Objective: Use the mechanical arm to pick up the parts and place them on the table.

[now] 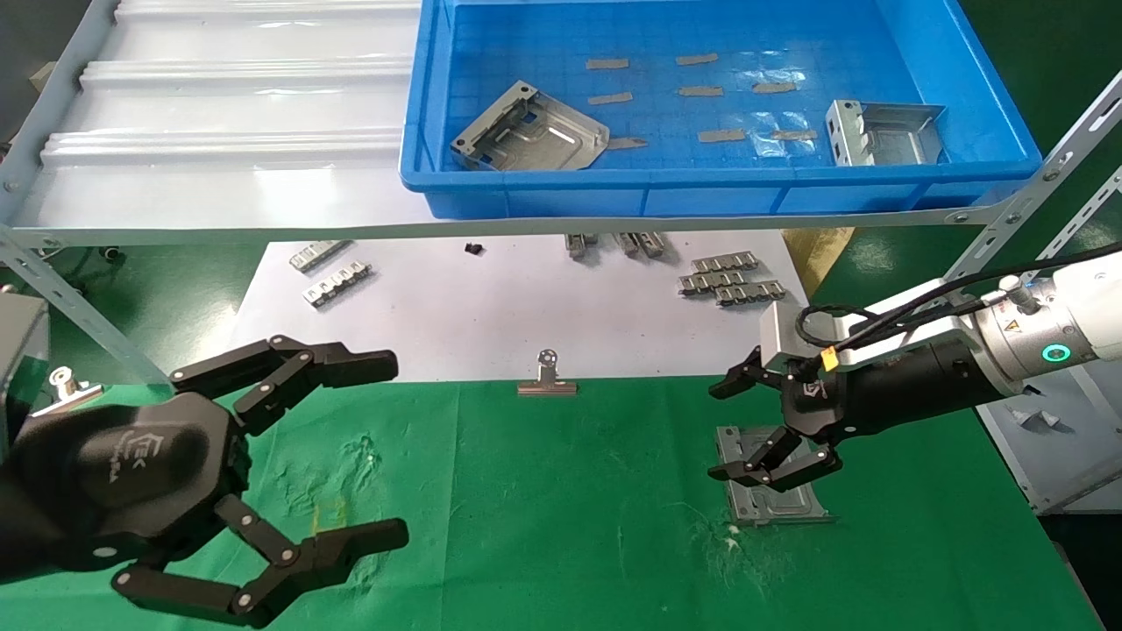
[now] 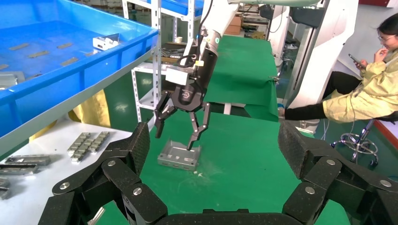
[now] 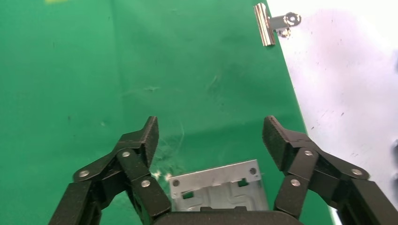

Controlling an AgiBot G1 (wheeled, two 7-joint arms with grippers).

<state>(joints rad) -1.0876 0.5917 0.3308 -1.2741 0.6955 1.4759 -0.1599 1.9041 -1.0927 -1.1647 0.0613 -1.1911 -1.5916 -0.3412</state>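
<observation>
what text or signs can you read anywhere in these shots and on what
Left gripper housing: white logo with lettering, too blurred to quote.
Right gripper housing: small white logo, unreadable.
Right arm's silver wrist: yellow triangle warning sign, no readable words.
Yellow cable tag: nothing legible.
Parts, blue tray, green cloth: no text.

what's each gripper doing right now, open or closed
Left gripper: open, holding nothing, above the green table.
Right gripper: open, holding nothing, over a metal part lying on the table.
</observation>
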